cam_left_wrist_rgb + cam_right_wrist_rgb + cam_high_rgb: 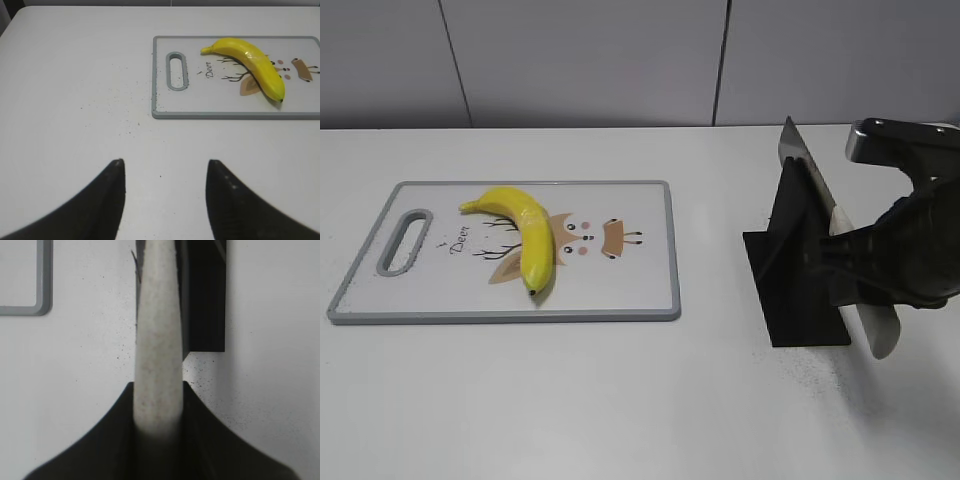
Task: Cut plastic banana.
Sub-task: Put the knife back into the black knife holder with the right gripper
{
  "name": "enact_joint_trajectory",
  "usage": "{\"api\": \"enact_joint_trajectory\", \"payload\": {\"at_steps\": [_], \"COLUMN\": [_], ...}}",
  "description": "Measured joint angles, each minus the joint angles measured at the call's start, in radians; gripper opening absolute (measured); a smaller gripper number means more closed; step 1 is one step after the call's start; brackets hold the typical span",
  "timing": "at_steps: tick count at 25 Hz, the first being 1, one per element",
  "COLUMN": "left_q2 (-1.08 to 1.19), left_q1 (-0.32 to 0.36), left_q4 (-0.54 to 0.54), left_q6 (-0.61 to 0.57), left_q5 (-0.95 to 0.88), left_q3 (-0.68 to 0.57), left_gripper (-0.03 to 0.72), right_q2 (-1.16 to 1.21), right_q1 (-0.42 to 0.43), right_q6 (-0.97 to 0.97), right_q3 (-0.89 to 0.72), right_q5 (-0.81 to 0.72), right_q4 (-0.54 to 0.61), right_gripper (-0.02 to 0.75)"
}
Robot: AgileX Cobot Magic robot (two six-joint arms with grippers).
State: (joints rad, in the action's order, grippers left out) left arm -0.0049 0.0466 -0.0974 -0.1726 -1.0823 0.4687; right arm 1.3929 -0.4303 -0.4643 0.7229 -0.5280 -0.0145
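Meanwhile, speckled white table [570, 400] meets a grey panelled wall [580, 60].

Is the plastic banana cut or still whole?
Whole. The plastic banana lies unbroken on the cutting board; the right gripper holds the knife apart.

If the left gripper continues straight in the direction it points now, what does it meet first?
Probably the cutting board: beyond the open left gripper lies bare table, then the board's near edge. Depth is uncertain.
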Motion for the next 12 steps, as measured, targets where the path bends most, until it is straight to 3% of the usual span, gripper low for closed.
{"api": "enact_joint_trajectory", "payload": {"at_steps": [9, 10, 12], "left_q2": [0.000, 0.000, 0.000], "left_q1": [0.000, 0.000, 0.000], "left_q4": [0.000, 0.000, 0.000], "left_q6": [0.000, 0.000, 0.000], "left_q5": [0.000, 0.000, 0.000], "left_q3": [0.000, 0.000, 0.000], "left_gripper": [0.508, 0.508, 0.508], "right_q2": [0.000, 0.000, 0.000], "right_q1": [0.000, 0.000, 0.000], "right_q6": [0.000, 0.001, 0.005], "right_q3": [0.000, 0.000, 0.000], "right_q5": [-0.002, -0.002, -0.002], "right_q4": [0.001, 0.001, 0.003], "right_gripper": [0.165, 0.183, 0.306]}}
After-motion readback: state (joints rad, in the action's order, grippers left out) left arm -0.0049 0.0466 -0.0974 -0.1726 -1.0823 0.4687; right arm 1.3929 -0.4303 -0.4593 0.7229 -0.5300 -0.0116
